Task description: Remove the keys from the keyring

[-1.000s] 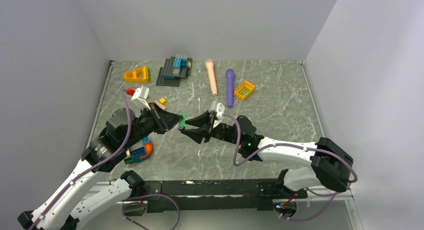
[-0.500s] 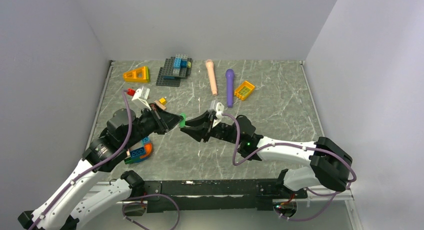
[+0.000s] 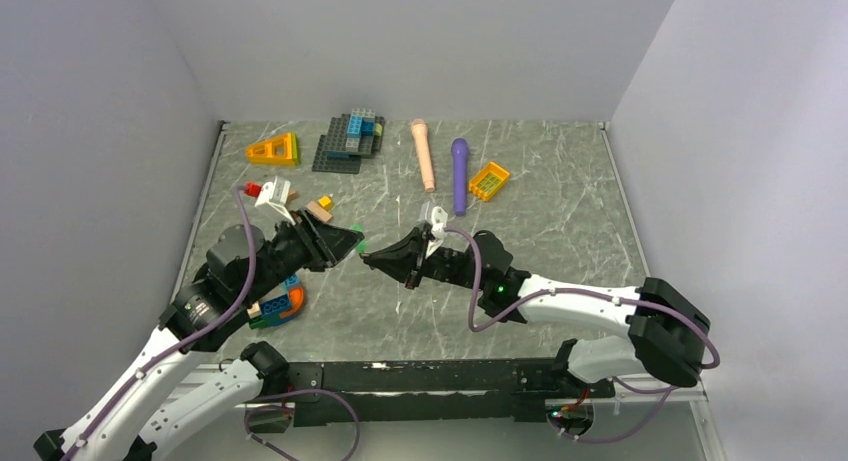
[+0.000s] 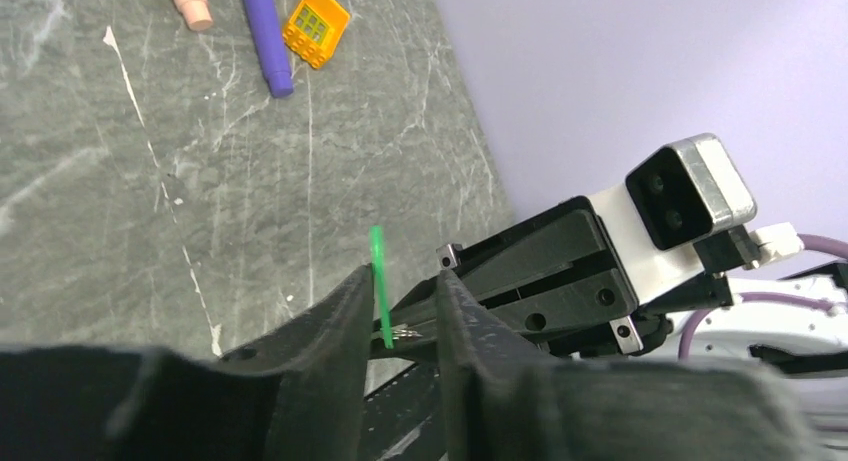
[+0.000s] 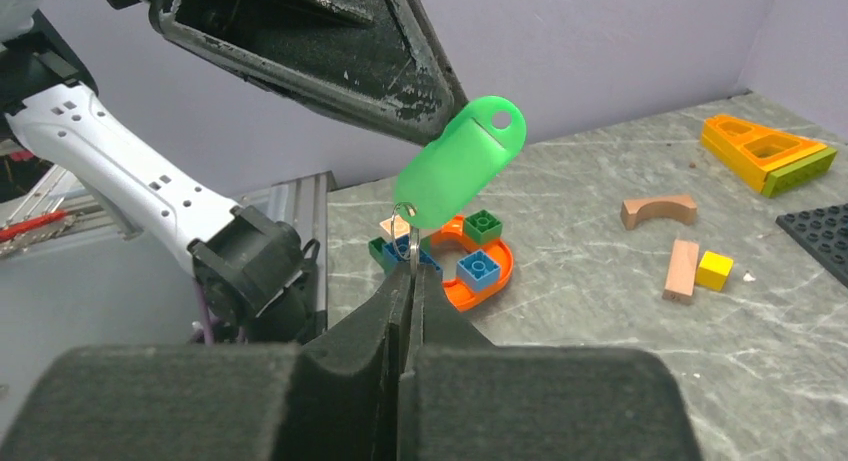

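The grey marbled counter (image 3: 560, 221) carries toys along its far side: an orange and yellow wedge (image 3: 272, 149), a dark baseplate (image 3: 335, 158) with blue bricks (image 3: 362, 124) stacked on it, and a peach rod (image 3: 424, 154) lying beside a purple rod (image 3: 459, 174). Just beside the purple one is an orange window brick (image 3: 488, 181). Nearer, at the left, an orange curved piece (image 3: 280, 303) holds small bricks.

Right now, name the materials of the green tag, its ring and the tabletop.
The green tag: likely plastic, glossy, slightly translucent. The ring: probably metal, thin silvery wire with a glint. The tabletop: grey marble look, white veins; stone or laminate, cannot tell.
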`<act>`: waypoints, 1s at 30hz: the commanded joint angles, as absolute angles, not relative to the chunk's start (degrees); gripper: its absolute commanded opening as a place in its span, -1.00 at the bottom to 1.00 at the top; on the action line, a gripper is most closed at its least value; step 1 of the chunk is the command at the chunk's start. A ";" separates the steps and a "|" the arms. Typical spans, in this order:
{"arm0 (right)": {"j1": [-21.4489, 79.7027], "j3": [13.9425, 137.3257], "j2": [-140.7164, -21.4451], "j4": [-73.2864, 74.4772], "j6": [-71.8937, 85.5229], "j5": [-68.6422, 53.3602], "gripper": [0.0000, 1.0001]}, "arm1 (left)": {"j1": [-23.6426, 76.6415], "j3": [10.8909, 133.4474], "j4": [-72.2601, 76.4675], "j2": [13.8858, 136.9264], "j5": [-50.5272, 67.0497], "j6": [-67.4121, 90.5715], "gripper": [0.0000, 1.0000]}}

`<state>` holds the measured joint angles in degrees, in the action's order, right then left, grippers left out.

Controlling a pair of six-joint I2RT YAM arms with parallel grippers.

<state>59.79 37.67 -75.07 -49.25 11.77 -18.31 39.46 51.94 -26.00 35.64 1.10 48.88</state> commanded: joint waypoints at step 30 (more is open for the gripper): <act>60.02 53.23 -59.33 3.84 14.41 -39.64 -1.00 | 39.70 58.37 -38.39 30.04 30.74 5.11 0.17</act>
